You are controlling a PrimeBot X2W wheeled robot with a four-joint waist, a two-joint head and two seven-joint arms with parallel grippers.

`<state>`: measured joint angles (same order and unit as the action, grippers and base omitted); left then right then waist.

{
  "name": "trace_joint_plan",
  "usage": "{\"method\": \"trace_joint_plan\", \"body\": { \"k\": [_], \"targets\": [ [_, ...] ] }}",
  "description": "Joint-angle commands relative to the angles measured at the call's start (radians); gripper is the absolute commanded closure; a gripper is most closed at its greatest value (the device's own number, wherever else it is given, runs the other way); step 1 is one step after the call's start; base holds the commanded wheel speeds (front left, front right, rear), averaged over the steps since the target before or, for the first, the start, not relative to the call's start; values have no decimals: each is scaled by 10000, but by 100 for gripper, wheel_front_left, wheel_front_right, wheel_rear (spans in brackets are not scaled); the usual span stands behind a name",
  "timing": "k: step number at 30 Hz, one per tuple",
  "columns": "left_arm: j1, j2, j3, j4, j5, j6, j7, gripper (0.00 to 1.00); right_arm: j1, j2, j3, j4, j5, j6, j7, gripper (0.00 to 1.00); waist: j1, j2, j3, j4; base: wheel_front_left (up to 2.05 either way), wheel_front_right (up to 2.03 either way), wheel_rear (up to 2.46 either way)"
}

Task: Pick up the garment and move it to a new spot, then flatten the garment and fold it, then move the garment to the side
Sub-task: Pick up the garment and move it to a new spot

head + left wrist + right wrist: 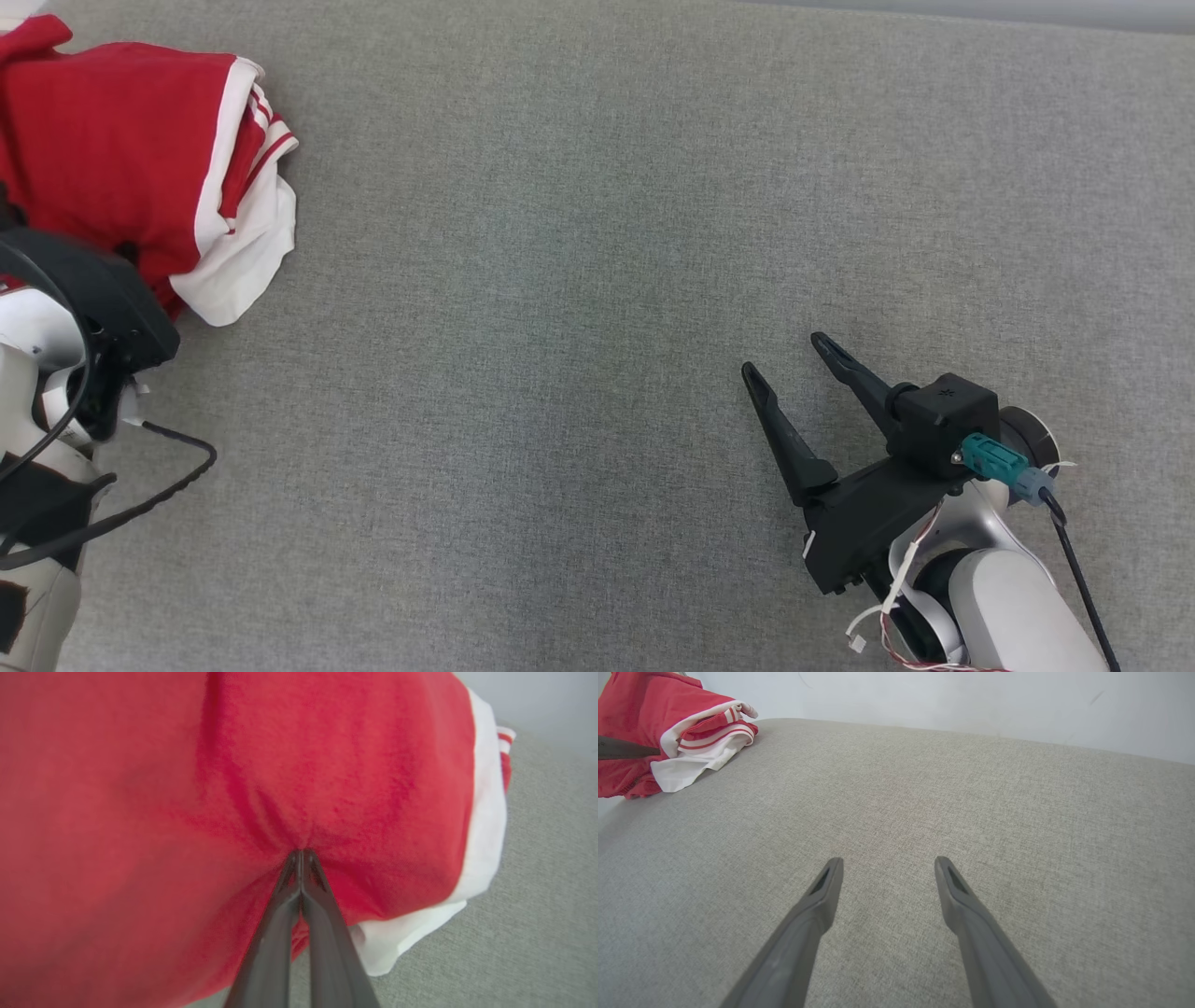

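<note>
One red-and-white garment [121, 159] lies bunched at the far left of the grey cloth surface [597, 233]. The left gripper [302, 852] has its two fingers pressed together, pinching a puckered fold of the red fabric. The right gripper [782, 355] hovers at the near right, well apart from the garment, its fingers spread and holding nothing.

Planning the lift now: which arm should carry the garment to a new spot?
Left. The left gripper is shut on the garment, pinching its red cloth; the right gripper is open, well away from it.
</note>
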<state>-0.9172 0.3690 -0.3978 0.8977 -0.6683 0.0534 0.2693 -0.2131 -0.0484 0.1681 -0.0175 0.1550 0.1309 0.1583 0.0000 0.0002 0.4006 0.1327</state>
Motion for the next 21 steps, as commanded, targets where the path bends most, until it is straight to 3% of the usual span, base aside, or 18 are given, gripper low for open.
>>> {"method": "trace_joint_plan", "body": {
  "k": [1, 21],
  "targets": [
    [-154, 0, -11, 147, 18, -4, -161, 100, 38, -41, -33, 24, 39, -3, -40, 0, 0, -2, -2, -23, 0, 0, 0],
    [-471, -89, -209, 766, -39, -250, -575, 100, 51, -41, 139, 518, 352, -3, -191, 0, 0, -2, -564, 46, 0, 0, 0]
  ]
}}
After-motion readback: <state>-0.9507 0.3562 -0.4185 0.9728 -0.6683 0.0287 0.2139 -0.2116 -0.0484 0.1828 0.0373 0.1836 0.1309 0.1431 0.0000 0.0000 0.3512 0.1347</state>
